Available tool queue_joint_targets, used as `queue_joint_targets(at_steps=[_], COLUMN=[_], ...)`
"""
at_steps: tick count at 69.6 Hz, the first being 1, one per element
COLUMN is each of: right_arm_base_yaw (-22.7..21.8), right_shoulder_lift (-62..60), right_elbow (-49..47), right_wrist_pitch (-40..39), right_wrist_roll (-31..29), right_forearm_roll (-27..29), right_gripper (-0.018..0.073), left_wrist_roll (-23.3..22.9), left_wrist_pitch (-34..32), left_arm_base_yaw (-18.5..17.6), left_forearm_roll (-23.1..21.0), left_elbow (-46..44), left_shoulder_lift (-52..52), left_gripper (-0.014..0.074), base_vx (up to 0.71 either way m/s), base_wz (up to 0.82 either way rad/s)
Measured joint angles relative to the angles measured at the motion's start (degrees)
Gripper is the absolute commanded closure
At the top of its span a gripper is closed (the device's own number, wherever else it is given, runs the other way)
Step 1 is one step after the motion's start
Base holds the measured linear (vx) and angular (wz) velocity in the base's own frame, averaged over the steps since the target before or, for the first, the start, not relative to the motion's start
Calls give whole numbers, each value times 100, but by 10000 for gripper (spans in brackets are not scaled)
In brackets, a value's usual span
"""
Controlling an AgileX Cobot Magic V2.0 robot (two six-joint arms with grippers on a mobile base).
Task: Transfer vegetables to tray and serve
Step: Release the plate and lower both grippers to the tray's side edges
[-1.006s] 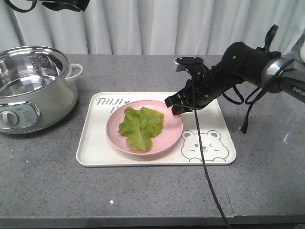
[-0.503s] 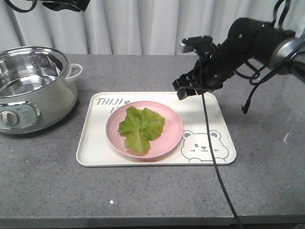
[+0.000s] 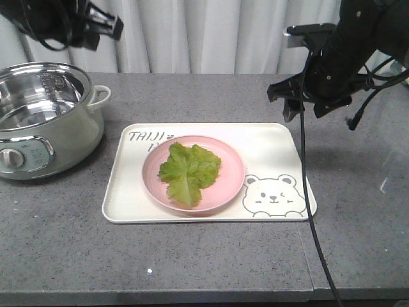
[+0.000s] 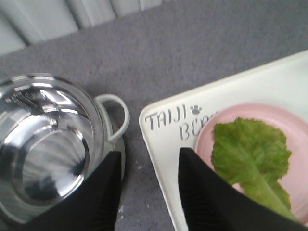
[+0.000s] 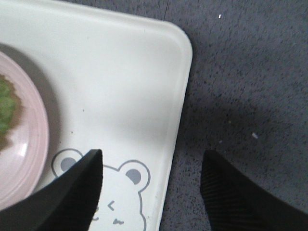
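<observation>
From the front you see the lettuce leaf [image 3: 188, 169] lying flat in the pink plate [image 3: 231, 182]. The plate sits on the left half of the tray [image 3: 115, 203], between the grey lettering [image 3: 144, 136] and the bear face [image 3: 273, 195]. The tray rests on the grey worktop [image 3: 192, 262], with the steel pot [image 3: 45, 118] just beside its left end. Your right claw [image 3: 301, 107] hangs in the air over the tray's far right corner, fingers parted and carrying nothing. Your left arm [image 3: 61, 22] is a dark shape at the upper left above the pot, and you cannot make out its claw from here. The left wrist camera shows the left claw [image 4: 149, 154] partly open and empty. It looks down on the strip of worktop [image 4: 144, 62] between the pot [image 4: 48, 144] and the lettered corner of the tray [image 4: 163, 139], with the lettuce leaf [image 4: 250, 154] on the pink plate [image 4: 208, 132] at the right. The right wrist camera shows the right claw [image 5: 151, 154] spread and also empty. One finger is over the bear face [image 5: 122, 192] and the other over bare worktop [image 5: 240, 72], straddling the rim of the tray [image 5: 180, 96]. At the left edge you catch the pink plate [image 5: 29, 144] and a sliver of the lettuce leaf [image 5: 6, 106].
</observation>
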Motion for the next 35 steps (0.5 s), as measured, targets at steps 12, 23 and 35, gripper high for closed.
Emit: queue_joint_targets(at_steps=[12, 23, 35], right_arm_base_yaw=[0, 0, 0], right_shoulder_lift=[0, 0, 0], right_elbow=[649, 1018, 1112], right_wrist_pitch=[-7, -13, -24], right_wrist_roll=[84, 118, 224], right_forearm_roll=[24, 0, -90], right_gripper=[132, 132, 132], left_wrist_roll=[-68, -78, -271], left_wrist_pitch=[-19, -54, -70], left_arm_base_yaw=[7, 115, 255], left_forearm_roll=[33, 52, -13], left_elbow=[931, 1523, 1914], left_shoulder_lift=[43, 94, 227], left_gripper=[325, 325, 325], base_vx=[0, 0, 0], base_wz=[0, 0, 0])
